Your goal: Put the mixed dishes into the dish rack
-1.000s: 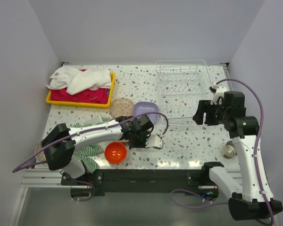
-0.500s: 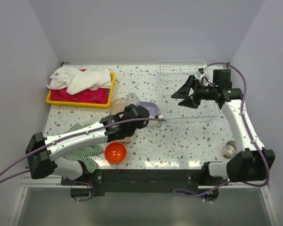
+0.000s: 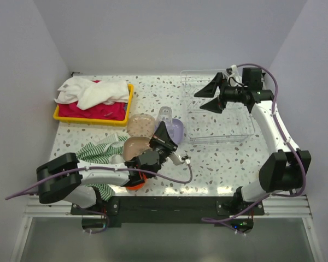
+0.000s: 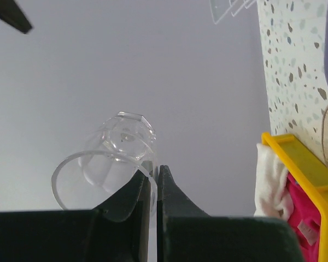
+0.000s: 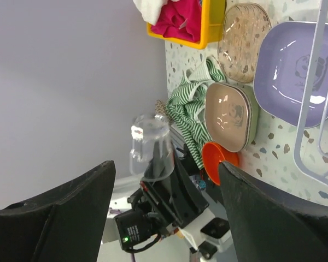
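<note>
- Left of centre, two tan plates (image 3: 135, 146) lie on the table beside the green striped cloth (image 3: 98, 153). The orange bowl (image 5: 218, 161) sits nearer, partly under the left arm. None of these is loaded.
- The left gripper (image 4: 154, 177) is pinched onto the rim wall of the small clear glass (image 3: 165, 115), holding it aloft just left of the rack.
- The lilac plate (image 3: 176, 129) rests on the table by the rack's near-left corner.
- The dish rack (image 3: 218, 112), far right, shows no dishes inside, so loading looks barely begun.
- The right gripper (image 3: 206, 98) hangs over the rack's far-left part, spread wide and holding nothing.
</note>
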You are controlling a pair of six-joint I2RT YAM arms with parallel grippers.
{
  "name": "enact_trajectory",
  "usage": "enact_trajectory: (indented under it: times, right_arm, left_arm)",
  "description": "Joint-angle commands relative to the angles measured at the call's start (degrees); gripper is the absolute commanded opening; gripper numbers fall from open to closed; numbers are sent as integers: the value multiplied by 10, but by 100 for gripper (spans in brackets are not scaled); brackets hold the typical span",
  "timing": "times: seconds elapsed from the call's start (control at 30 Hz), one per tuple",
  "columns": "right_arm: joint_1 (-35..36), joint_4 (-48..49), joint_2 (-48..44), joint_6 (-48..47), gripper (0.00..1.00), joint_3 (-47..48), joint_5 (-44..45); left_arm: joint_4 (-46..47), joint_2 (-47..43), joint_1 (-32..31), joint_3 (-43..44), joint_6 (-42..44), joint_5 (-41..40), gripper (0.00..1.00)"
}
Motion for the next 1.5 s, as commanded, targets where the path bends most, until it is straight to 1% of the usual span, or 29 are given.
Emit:
enact_trajectory:
  times: [0.0,0.1,0.17,0.3,0.67,0.8,0.9,0.93,1.03,1.13,1.17,1.27,1.3,1.33,1.4,1.43,1.47]
  right_arm:
    - [21,-1,22,13,80,22,-19]
    - [52,17,32,16,80,22,-27]
    - [61,37,36,38,80,18,-35]
    - [83,67,45,59,80,20,-45]
    - [97,62,57,56,77,13,-47]
    - [98,67,61,55,73,9,-46]
    - [103,57,66,41,68,16,-39]
    - [104,56,65,39,65,15,-39]
    - [108,51,65,32,63,9,-37]
    - [109,52,65,27,53,4,-35]
    - [109,52,66,25,46,4,-35]
    - [109,51,68,12,33,7,-36]
    - [108,52,68,11,23,9,-40]
    - [108,54,71,7,17,9,-40]
    - [105,46,77,-12,5,30,-25]
    - [104,33,83,-38,2,41,-20]
    - [102,24,99,-53,0,55,-13]
  left_arm:
    - [128,11,-20,-4,52,17,0]
    - [126,29,-20,16,42,14,0]
    - [135,45,-21,25,50,21,0]
    - [124,70,-21,54,43,17,0]
    - [134,115,-21,96,55,22,0]
    - [136,124,-22,109,55,21,0]
    - [138,131,-22,113,57,24,0]
    - [140,131,-22,113,57,26,0]
    - [140,131,-22,113,58,26,0]
    - [140,131,-22,112,57,26,0]
    - [139,131,-21,112,54,24,0]
    - [125,129,-21,111,46,20,0]
    - [122,128,-21,108,44,19,0]
    - [119,125,-22,106,43,17,15]
    - [109,119,-22,102,34,12,38]
    - [103,108,-23,101,28,6,51]
    - [92,98,-26,98,7,4,56]
